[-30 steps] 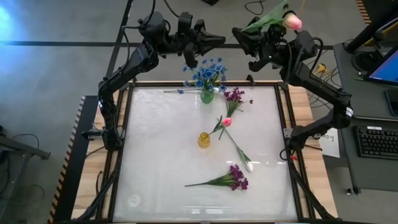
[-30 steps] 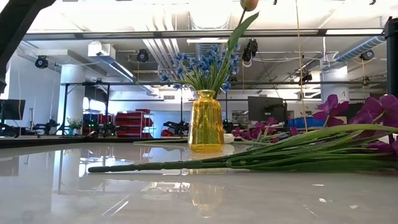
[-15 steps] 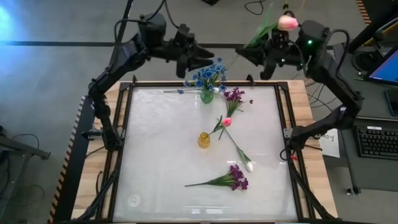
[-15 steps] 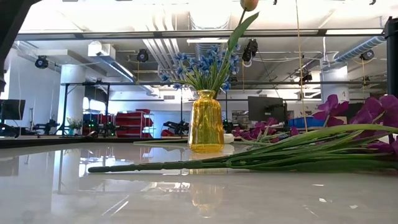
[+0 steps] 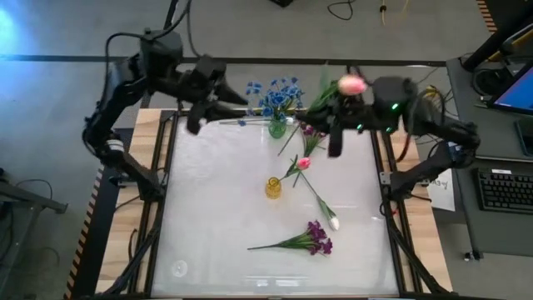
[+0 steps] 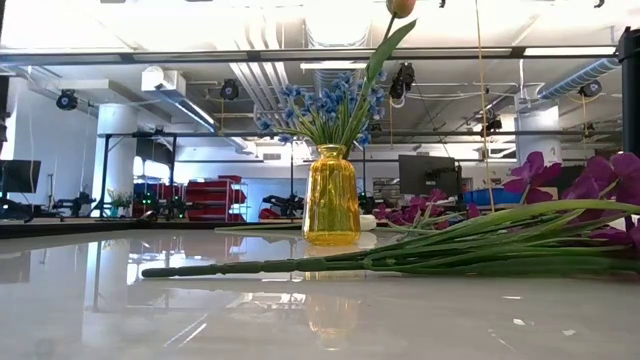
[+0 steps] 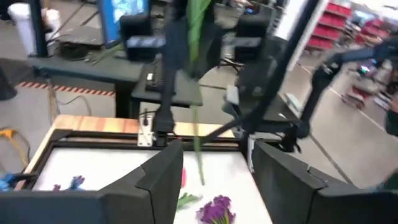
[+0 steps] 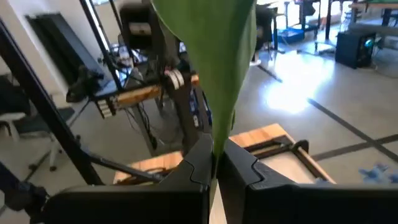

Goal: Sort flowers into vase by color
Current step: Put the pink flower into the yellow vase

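Right gripper (image 5: 333,125) pinched shut on the pink tulip (image 5: 352,83), stem hanging toward the table, amber vase (image 5: 272,187) lying down-left of it; left gripper (image 5: 200,112) empty, fingers spread, farther from that vase

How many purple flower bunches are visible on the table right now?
2. One purple bunch lies near the far edge, just right of the green vase; the other purple bunch lies near the front edge. The right arm may hide more.
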{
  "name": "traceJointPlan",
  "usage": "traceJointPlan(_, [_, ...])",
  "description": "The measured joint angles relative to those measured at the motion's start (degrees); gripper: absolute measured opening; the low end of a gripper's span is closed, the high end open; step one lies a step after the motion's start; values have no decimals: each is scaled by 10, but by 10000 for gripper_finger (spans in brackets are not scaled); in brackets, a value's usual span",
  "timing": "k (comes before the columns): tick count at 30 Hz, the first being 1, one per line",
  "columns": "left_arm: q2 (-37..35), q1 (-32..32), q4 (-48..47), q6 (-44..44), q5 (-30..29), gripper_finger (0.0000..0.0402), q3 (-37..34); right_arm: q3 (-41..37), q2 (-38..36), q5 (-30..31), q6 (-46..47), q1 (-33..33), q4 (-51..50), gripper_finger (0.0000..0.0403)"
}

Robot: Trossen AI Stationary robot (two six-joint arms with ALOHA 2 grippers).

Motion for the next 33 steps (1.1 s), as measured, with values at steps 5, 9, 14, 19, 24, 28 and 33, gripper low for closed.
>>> traceJointPlan(5, [-39, -40, -11, 26, -35, 159, -20, -12, 46, 20, -13, 30, -2, 9])
traceJointPlan(9, [-75, -59, -1, 34, -45, 152, -57, -14, 79, 21, -5, 29, 0, 9])
traceJointPlan(14, [-129, -78, 66, 28, -45, 151, -157, -15, 105, 22, -29, 29, 1, 9])
traceJointPlan(19, [-202, -91, 215, -9, -45, 151, -305, -20, 110, 17, -57, 28, 5, 9])
traceJointPlan(24, [-262, -92, 354, -67, -46, 151, -454, -41, 112, -24, -83, 25, 23, 9])
traceJointPlan(28, [-299, -92, 484, -123, -45, 151, -550, -68, 111, -67, -104, 11, 63, 9])
traceJointPlan(33, [-322, -92, 574, -166, -74, 151, -618, -110, 111, -139, -116, -17, 156, 9])
